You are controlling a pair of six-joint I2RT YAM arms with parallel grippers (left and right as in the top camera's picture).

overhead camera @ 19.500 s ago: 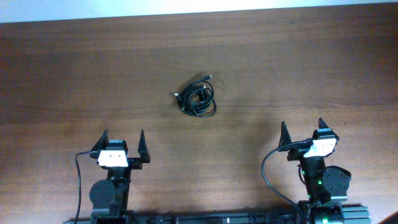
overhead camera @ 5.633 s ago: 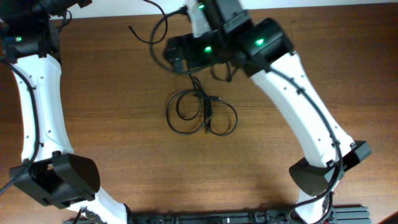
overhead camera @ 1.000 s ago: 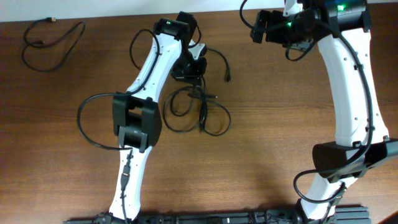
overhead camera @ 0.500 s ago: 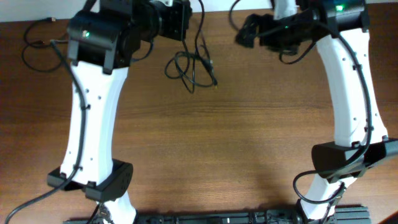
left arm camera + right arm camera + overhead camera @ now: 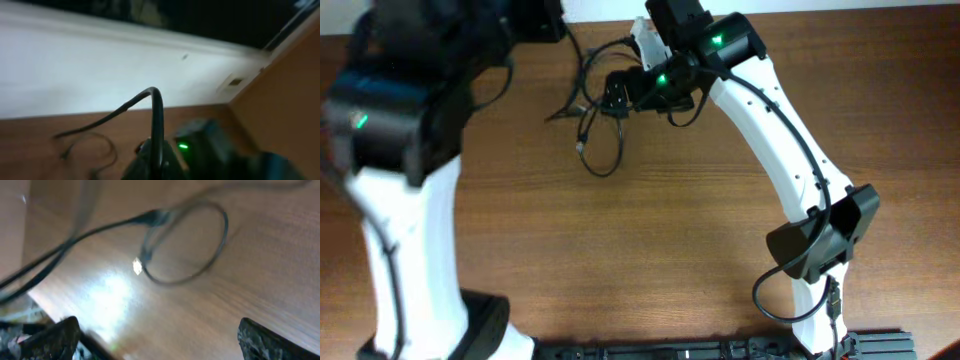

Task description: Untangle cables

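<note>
Left hand pinches cable, wrist-view only.

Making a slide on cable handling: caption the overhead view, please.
Left arm and right arm reach across the wooden table, thin black cables looped between them.

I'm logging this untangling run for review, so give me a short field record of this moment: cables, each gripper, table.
cables: thin black loops near the table's far edge, one strand running up toward the left gripper
left gripper: blurred, seems shut on a strand that arcs upward
right gripper: open, fingers wide apart, above a loop and plug, holding nothing
table: brown wood
</note>
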